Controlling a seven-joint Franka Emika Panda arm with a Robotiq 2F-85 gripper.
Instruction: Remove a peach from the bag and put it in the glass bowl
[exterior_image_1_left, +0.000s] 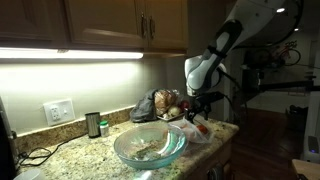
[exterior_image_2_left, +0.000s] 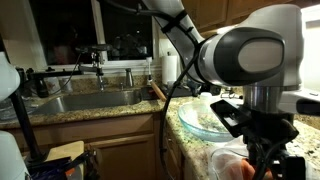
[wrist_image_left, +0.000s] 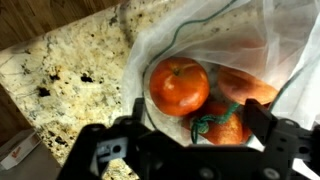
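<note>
Peaches (wrist_image_left: 178, 85), three showing, sit inside one bag (wrist_image_left: 200, 30) on the tabletop (wrist_image_left: 60, 70), near one glass bowl (exterior_image_1_left: 125, 148); jaws gape wide, empty.

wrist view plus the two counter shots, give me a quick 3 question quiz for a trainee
1. In the wrist view, what is the round peach lying in?
2. True or false: the gripper is shut on that peach.
3. In an exterior view, the glass bowl is: A, upright on the counter beside the bag; B, tipped over on top of the bag; C, held up in the gripper.

Key: 1, the bag, with more fruit next to it. 2, false: the jaws stand open on either side of the fruit. 3, A.
</note>
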